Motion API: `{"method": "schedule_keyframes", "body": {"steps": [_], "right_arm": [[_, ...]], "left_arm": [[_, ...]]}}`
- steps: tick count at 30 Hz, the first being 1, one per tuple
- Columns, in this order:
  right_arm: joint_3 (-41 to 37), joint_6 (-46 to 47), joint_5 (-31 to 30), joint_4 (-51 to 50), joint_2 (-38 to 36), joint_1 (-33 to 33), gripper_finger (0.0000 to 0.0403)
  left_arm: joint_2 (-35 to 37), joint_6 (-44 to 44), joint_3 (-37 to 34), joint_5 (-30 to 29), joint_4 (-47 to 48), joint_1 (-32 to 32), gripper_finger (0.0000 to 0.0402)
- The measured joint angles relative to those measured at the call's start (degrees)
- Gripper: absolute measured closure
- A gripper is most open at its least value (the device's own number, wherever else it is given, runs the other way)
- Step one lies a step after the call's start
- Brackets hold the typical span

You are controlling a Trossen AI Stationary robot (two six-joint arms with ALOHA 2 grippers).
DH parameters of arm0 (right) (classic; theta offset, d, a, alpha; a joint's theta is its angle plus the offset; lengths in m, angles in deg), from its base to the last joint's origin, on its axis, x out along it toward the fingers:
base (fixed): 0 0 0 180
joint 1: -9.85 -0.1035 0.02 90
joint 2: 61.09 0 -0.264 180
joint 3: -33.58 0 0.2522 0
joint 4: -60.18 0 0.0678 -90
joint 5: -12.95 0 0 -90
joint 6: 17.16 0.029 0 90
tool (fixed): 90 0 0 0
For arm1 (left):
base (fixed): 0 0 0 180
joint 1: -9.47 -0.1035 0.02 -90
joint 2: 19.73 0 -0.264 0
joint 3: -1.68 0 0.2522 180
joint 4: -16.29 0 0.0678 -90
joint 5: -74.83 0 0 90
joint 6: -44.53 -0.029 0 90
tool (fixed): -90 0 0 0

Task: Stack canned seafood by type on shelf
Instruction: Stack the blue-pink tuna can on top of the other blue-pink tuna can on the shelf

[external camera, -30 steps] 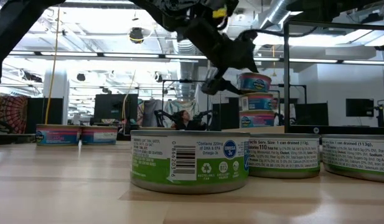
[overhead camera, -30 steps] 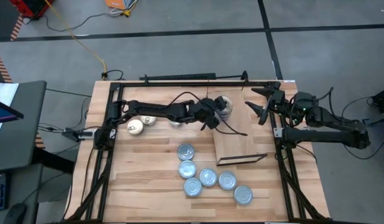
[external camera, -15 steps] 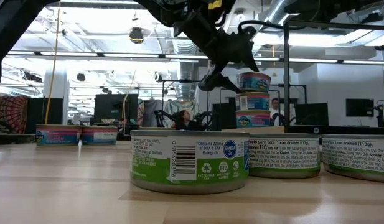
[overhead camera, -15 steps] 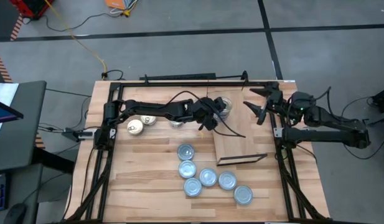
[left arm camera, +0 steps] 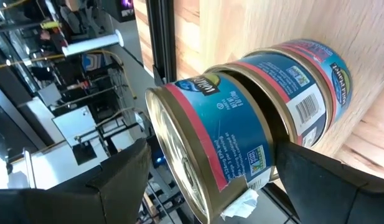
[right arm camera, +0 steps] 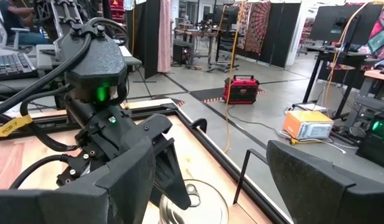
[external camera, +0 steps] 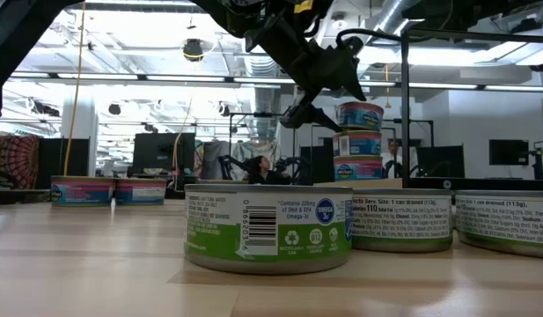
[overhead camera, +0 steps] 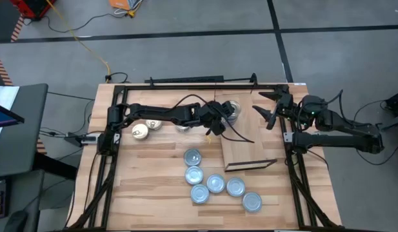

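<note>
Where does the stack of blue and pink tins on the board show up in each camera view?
High: stack at the board's far end.
Low: right of centre, three tins tall.
Left wrist: filling the centre.
Right wrist: top tin's lid at the bottom.
Shared landmark: left pincer beside it.

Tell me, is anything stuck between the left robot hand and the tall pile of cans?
Nothing visible is. The left gripper hangs open right beside the stack of three blue-and-pink tins on the shelf, with only empty space between its fingers and the top tin.
</note>
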Motion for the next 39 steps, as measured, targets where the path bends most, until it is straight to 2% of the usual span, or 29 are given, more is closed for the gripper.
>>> {"method": "schedule_keyframes", "body": {"steps": [3,9,13,20,29,35,39], "right_arm": [[0.0,0.41,0.0,0.0,-0.02,-0.01,0.0074],[0.0,0.88,0.02,-0.45,0.0,0.01,0.0074],[0.0,1.11,0.02,-0.49,0.0,-0.01,0.0074],[0.0,1.22,0.03,-0.83,-0.02,-0.01,0.0074],[0.0,1.2,0.02,-0.95,0.0,0.0,0.0074],[0.0,1.22,0.04,-0.88,0.0,0.01,0.0074],[0.0,1.2,0.12,-0.88,0.0,0.01,0.0074]], "left_arm": [[0.0,-1.11,0.02,0.23,0.0,-0.27,0.0074],[0.0,-1.68,0.28,-2.98,1.27,-0.26,0.0074],[0.02,1.92,3.18,-2.36,6.91,-0.15,0.0074],[0.02,2.67,6.33,-2.27,8.58,0.5,0.0074],[0.04,9.24,8.13,-2.14,16.79,0.8,0.0075],[0.04,12.92,8.12,-0.2,18.01,0.79,0.0075],[0.04,17.72,8.04,-1.7,16.86,0.8,0.0075]]}}
